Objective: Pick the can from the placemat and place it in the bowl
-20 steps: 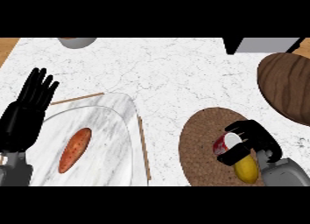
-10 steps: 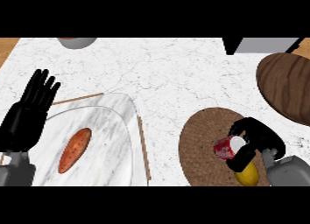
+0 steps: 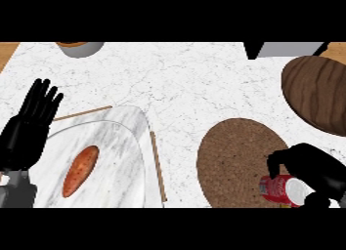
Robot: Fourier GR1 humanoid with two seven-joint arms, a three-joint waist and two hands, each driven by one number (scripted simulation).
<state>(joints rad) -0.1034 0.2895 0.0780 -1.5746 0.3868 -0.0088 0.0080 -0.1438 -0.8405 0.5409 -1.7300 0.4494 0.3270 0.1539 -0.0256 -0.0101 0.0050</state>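
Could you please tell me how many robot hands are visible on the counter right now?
2. The left robot hand rests open, fingers up, at the view's left edge; the right robot hand curls round the red can above the placemat, lower right.

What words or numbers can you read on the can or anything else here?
None can be read.
can: red with a white patch, but any print on it is too blurred to read, and the right robot hand covers part of it.
bowl, placemat, plate: no writing shows.
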